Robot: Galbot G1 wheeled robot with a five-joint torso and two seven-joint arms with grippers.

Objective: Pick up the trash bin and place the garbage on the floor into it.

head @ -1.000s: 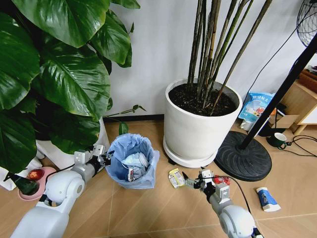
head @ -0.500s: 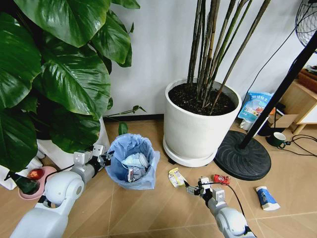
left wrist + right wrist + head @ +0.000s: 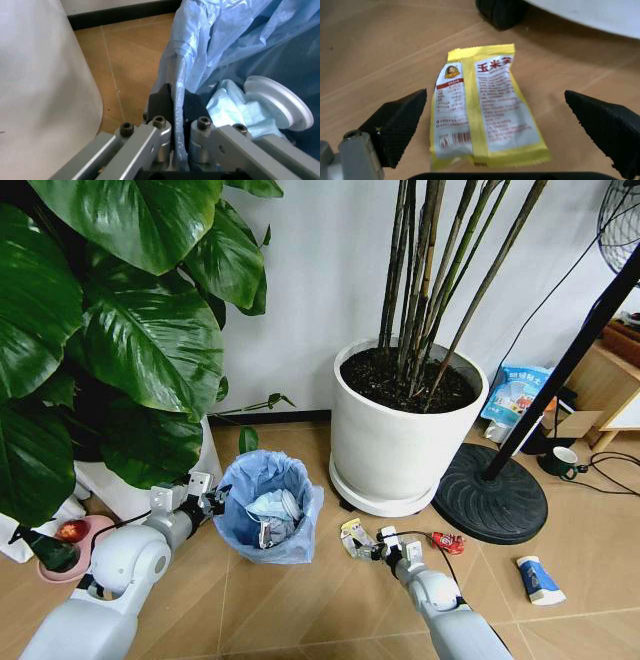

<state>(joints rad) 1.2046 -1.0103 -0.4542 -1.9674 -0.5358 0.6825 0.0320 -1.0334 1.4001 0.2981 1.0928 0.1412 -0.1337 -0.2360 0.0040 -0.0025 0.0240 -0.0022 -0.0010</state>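
On the floor (image 3: 300, 610), between the leafy plant at 9 o'clock and the big white pot (image 3: 405, 445) at 3 o'clock, stands the trash bin (image 3: 268, 510), its light blue bag draped over the rim. Inside lie crumpled pale paper and a white round lid (image 3: 277, 103). The left tool (image 3: 205, 502) sits at the bin's 9 o'clock edge; in the left wrist view its two dark fingers (image 3: 162, 101) are pressed together on the rim, with a fold of the blue bag pinched between them.

Just beyond the bin's 3 o'clock side a yellow snack packet (image 3: 354, 538) lies flat on the floor, printed side up, near the pot's base. The right tool (image 3: 378, 542) is low over the floor at the packet's 3 o'clock side. In the right wrist view its black ridged fingers (image 3: 400, 125) are spread wide, one on either side of the packet (image 3: 482, 116) and clear of it, gripping nothing.

Farther toward 3 o'clock a small red packet (image 3: 448, 543) lies on the floor by the black round stand base (image 3: 495, 500), and a blue-white packet (image 3: 538, 580) lies well apart beyond it.
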